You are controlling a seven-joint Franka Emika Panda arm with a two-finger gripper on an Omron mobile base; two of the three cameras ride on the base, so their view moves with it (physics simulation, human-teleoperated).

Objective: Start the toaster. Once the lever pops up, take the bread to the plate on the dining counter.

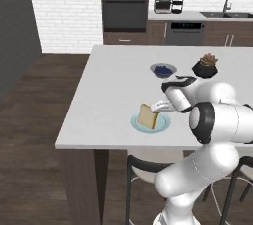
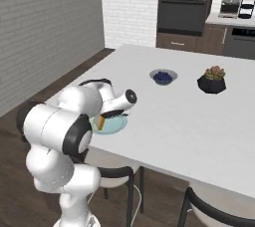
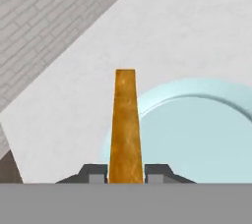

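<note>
Bread (image 1: 147, 116) slice is clamped on edge between the fingers (image 3: 93, 172), which are closed narrow on its crust, one pad on each side in the hand view. It hangs upright over the pale blue plate (image 1: 164, 123) near the front edge of the white bench (image 1: 113, 86), low over the plate's left part; can't tell if its bottom edge touches.

Risks: in the hand view the slice sits over the plate's rim, not its middle, so letting go here could tip it outward onto the bench or off the near edge. Released upright, it may topple either way. Pressing lower could shove the plate. Blueberry bowl (image 1: 163, 70) and potted succulent (image 1: 205, 66) stand well apart, no clash likely.
</note>
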